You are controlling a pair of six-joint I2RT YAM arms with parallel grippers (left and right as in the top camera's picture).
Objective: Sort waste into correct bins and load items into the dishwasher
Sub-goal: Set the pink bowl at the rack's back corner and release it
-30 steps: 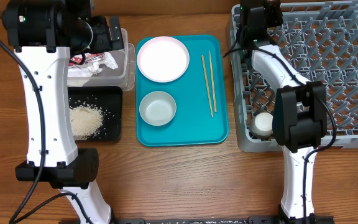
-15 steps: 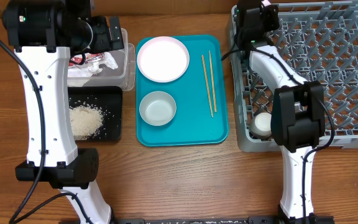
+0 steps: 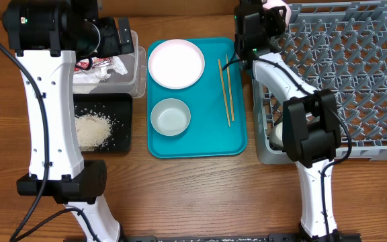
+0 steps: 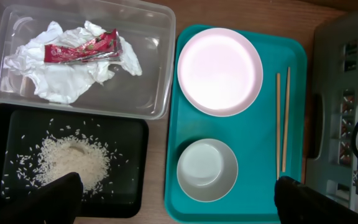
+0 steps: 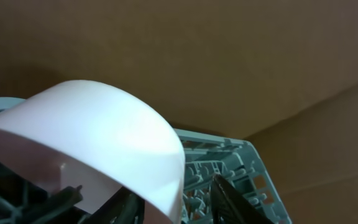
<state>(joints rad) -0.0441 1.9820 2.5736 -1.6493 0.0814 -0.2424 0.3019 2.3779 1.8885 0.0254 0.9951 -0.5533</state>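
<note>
Left pincer (image 4: 178,182) hung wide open above the bench (image 3: 200,195), holding nothing, with its two dark fingers (image 4: 58,199) at the bottom corners of the left wrist view. Right pincer (image 5: 176,196) was up at the far left corner of the grey dish rack (image 3: 355,74). Its jaws looked parted and loose around the rim of a white bowl (image 5: 98,152), with rack lattice visible in the gap between the bowl's edge and one finger (image 5: 224,198), so not clamped. I couldn't tell whether the other finger touched the bowl. That bowl sat tilted, mouth downward, at the rack's corner, and only a sliver showed in the overhead view. Small white cup (image 3: 276,134) sat in the rack at its near left corner, partly hidden by the right arm. Teal tray (image 3: 207,128) lay between the bins and the rack. It carried the white plate (image 3: 176,63) at the far end, the second bowl (image 3: 170,116) upright just nearer, apart from the plate, and the chopsticks (image 3: 225,91) side by side along the tray's right side. Clear tub (image 4: 160,62) stood to the left of the teal tray, with the red wrapper (image 4: 82,50) lying on top of the crumpled napkins (image 4: 61,81) inside it. Black tray (image 4: 129,162) was directly in front of the tub and touching it. It held the rice (image 4: 73,162) in a loose heap near the center, with stray grains scattered around it.
</note>
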